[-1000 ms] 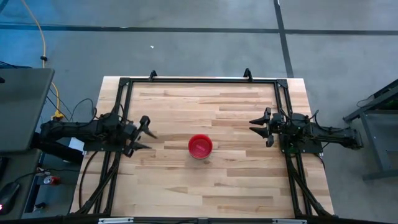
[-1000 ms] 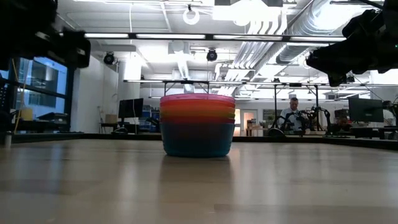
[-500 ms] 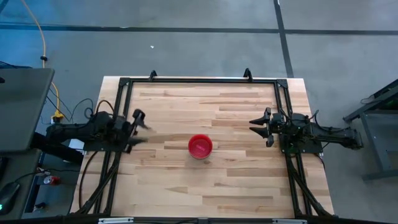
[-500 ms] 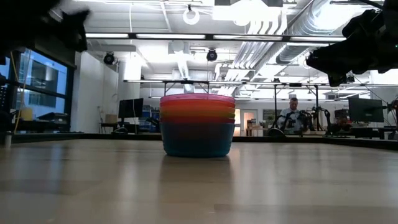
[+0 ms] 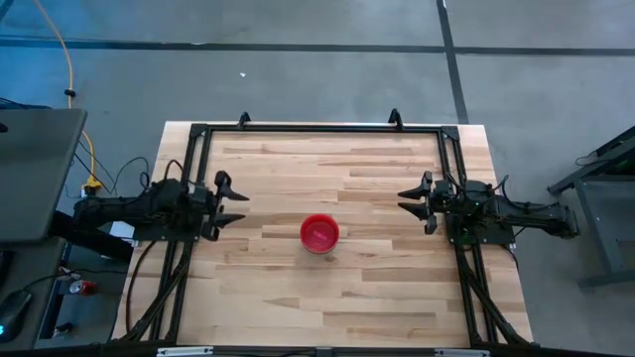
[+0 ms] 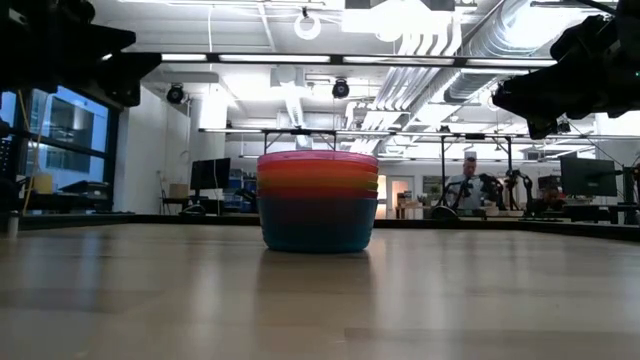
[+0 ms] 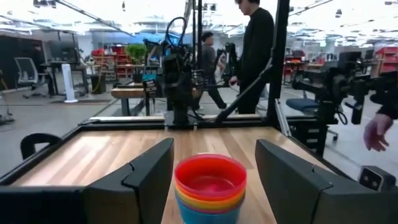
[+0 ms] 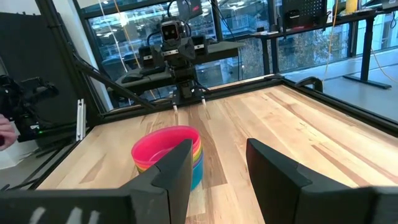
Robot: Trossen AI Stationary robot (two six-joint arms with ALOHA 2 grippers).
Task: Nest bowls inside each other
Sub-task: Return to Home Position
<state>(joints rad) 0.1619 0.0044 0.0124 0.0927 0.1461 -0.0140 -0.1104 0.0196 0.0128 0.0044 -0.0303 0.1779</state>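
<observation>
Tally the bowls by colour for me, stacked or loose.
Pink bowl: 1
Orange bowl: 1
Yellow bowl: 1
Green bowl: 1
Purple bowl: 1, rim barely shows
Blue bowl: 1
Total: 6, all nested in one stack.

Bowls (image 6: 318,200) banded pink, orange, yellow, blue; table (image 5: 397,278) pale planked wood

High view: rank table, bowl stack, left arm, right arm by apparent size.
1. table
2. left arm and right arm: look alike, not ranked; both sit nearer the camera
3. bowl stack, smallest
</observation>
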